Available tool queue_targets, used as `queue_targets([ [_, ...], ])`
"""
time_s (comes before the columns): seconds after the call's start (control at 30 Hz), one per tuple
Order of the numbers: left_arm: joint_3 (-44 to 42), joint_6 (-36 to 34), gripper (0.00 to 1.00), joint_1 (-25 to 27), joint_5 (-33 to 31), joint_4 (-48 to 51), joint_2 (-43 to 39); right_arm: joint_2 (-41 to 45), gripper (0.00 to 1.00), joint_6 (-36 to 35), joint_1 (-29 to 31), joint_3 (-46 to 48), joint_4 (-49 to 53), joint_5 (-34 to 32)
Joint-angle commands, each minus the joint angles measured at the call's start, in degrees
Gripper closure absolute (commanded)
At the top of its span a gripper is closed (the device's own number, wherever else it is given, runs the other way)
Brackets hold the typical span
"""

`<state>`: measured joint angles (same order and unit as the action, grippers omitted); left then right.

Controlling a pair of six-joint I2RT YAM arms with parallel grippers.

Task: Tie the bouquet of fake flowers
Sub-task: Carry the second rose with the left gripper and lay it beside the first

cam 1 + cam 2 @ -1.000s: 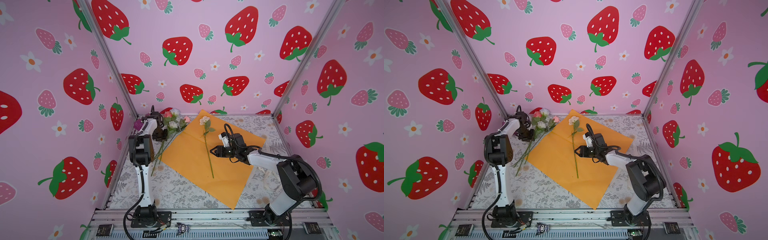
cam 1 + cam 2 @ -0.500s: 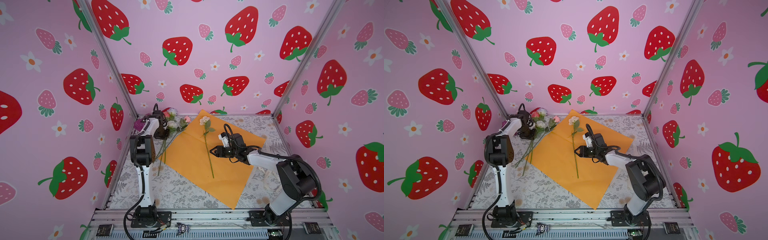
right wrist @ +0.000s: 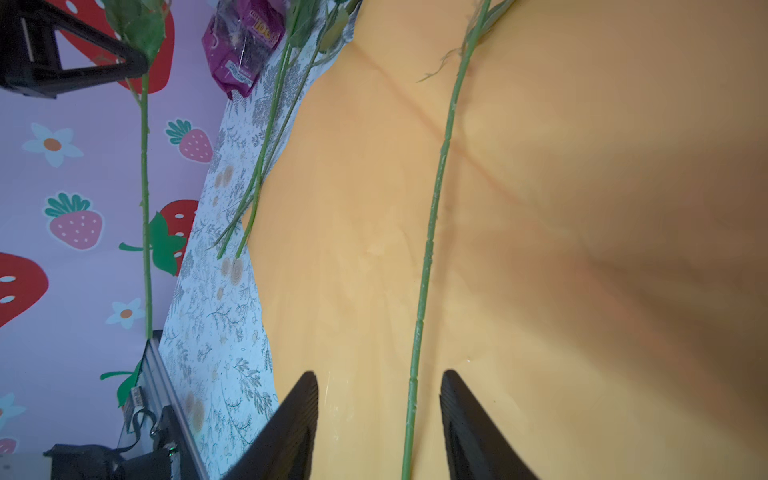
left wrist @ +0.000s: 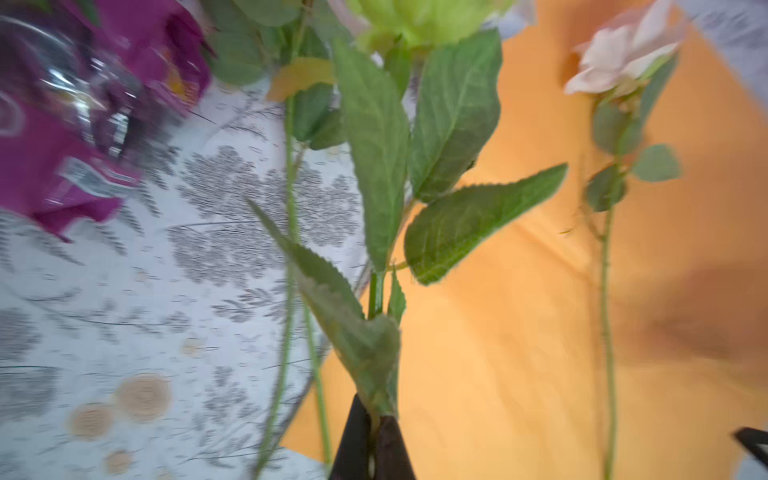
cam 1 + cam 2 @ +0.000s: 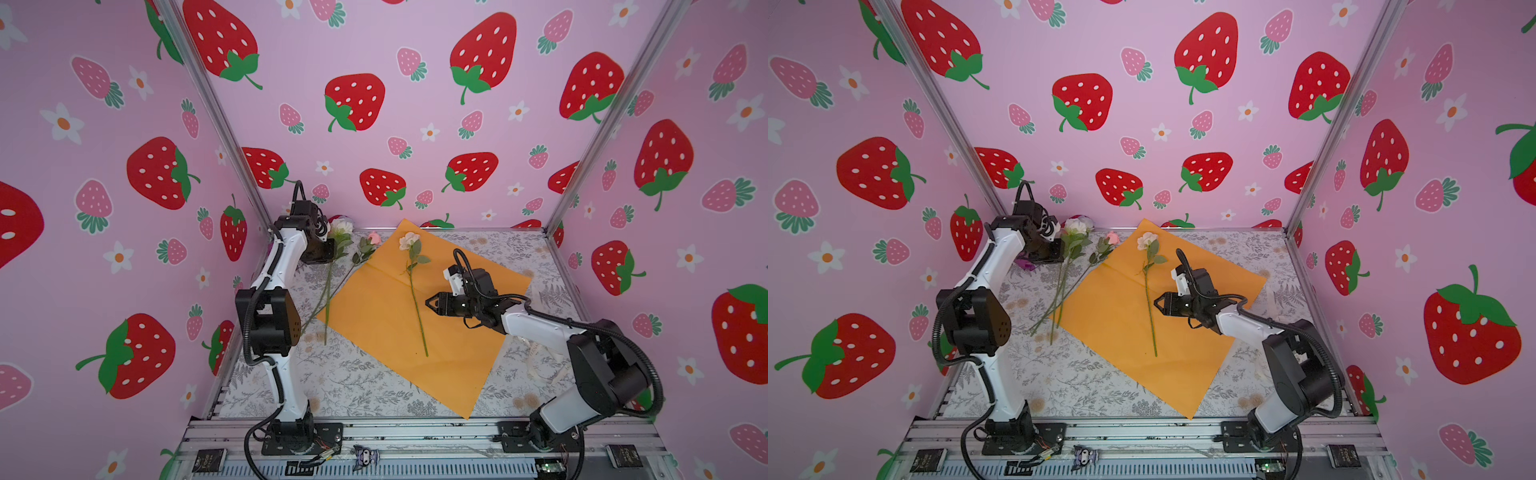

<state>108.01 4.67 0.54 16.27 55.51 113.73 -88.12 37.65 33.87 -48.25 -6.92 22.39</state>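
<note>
Left jaws clamp far-left white fake rose (image 5: 340, 227) by leafy stem: we risk slippage | right jaws parted astride lying green stem (image 3: 430, 232): may pinch orange wrapping paper (image 5: 386, 316).

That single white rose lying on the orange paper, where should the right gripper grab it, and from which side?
Grip the white rose on its bare lower stem, below the leaves and head. The thin stem lies flat on the orange paper, so come straight down from above, with the open right gripper straddling the stem crosswise.
</note>
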Motion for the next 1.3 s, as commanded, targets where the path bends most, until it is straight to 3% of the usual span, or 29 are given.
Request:
queue_targets([
  [0.0,-7.0,15.3,1.00,4.5,16.3,-10.3,-2.8,3.4,0.49,-0.1,-3.2,1.6,4.5,-5.8],
  [0.07,-7.5,19.9,1.00,8.6,16.8,-13.5,-2.0,5.3,0.49,-0.1,-5.3,2.5,5.7,-6.2],
  [0.2,-4.9,26.5,1.00,15.1,11.8,-16.2,2.5,8.7,0.49,-0.1,-7.4,4.7,5.9,-6.3],
  [0.33,1.0,26.9,1.00,19.1,8.8,-14.7,9.3,9.5,0.49,-0.3,-7.8,5.6,7.0,-5.4],
  [0.6,5.0,26.6,1.00,20.9,3.0,-16.4,16.3,10.9,0.49,1.0,-7.8,8.1,6.3,-4.5],
  [0.9,5.9,26.3,0.96,21.6,6.2,-18.7,21.5,10.3,0.49,1.9,-7.8,9.1,5.4,-4.0],
  [1.07,5.0,27.8,0.80,22.4,7.5,-18.5,21.5,9.9,0.49,2.1,-7.8,9.1,5.0,-3.7],
  [1.27,1.2,27.8,0.63,22.6,5.9,-18.6,15.8,9.8,0.49,2.3,-7.8,9.1,4.5,-3.2],
])
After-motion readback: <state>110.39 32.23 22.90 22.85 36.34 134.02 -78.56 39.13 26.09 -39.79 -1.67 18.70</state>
